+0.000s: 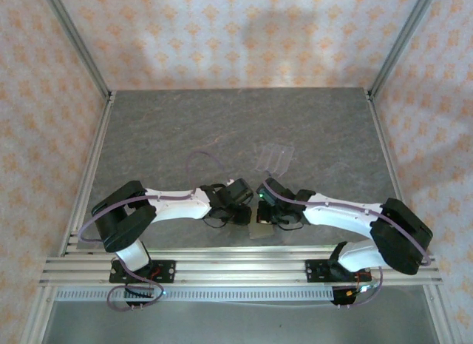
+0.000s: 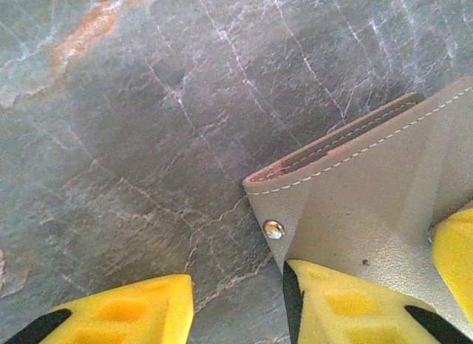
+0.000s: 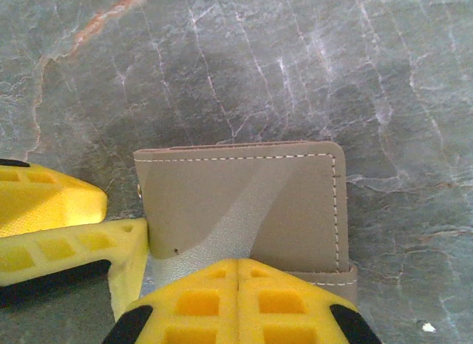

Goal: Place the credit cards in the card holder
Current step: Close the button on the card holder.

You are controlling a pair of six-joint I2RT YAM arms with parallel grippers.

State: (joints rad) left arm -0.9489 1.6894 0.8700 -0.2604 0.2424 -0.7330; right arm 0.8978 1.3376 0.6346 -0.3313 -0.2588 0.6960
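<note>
The tan card holder (image 3: 244, 203) lies closed and flat on the stone table, also seen as a small tan patch (image 1: 261, 231) between the two arms. My right gripper (image 3: 238, 261) is shut, its yellow tips meeting over the holder's middle with nothing visible between them. My left gripper (image 2: 238, 279) is open beside the holder's snap corner (image 2: 273, 228); its right finger (image 2: 347, 307) lies against the holder's side, and bare table shows between the fingers. In the right wrist view the left gripper's fingers (image 3: 52, 200) sit at the holder's left edge. The credit cards are out of view.
A clear slotted plastic rack (image 1: 275, 157) stands on the grey stone table (image 1: 162, 137) just beyond the grippers. Aluminium frame rails (image 1: 236, 268) run along the near edge and up the sides. Papered walls enclose the back.
</note>
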